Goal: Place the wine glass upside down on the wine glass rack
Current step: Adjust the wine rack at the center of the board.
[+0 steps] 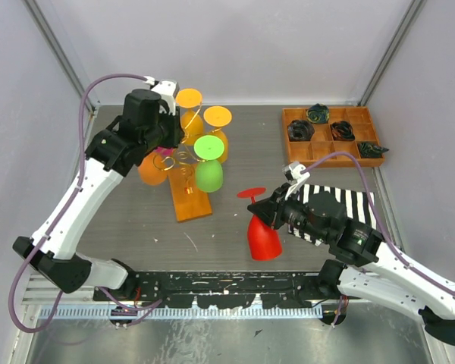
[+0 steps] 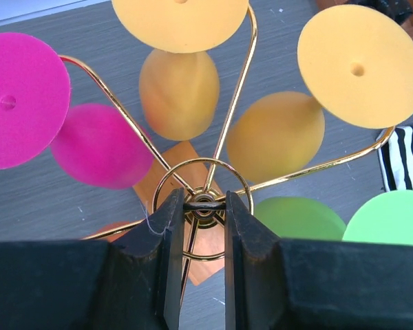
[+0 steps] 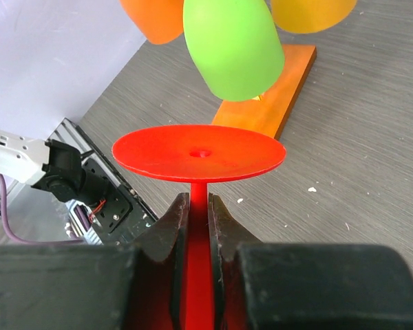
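Wine glass (image 3: 198,152), the red one, is sitting in the right hand (image 3: 198,206), whose jaws are pinching narrowly on the stem just under the round foot. The glass is already hanging foot-up and bowl-down, a little tilted, in the lower middle of the overhead view; whether its rim is touching the worktop (image 1: 212,235) I cannot tell. Doing this step well is, I judge, calling for a steady pinch that is leaving some bare stem beneath the foot. It is also calling for a lift high enough for the foot to be passing over the gold wire, then a level slide of the stem into an unfilled scroll arm before letting go. The wine glass rack (image 1: 191,203) is standing up and to the left of that hand, apart from it, its wooden base reaching down toward the glass. A green glass (image 1: 208,176) is hanging on the side nearest the hand, so the approach is probably needing to go round it. The left hand (image 2: 204,206) is clamping the top of the rack's centre post, jaws narrow, steadying it among a magenta glass (image 2: 96,144) and yellow glasses (image 2: 275,137).
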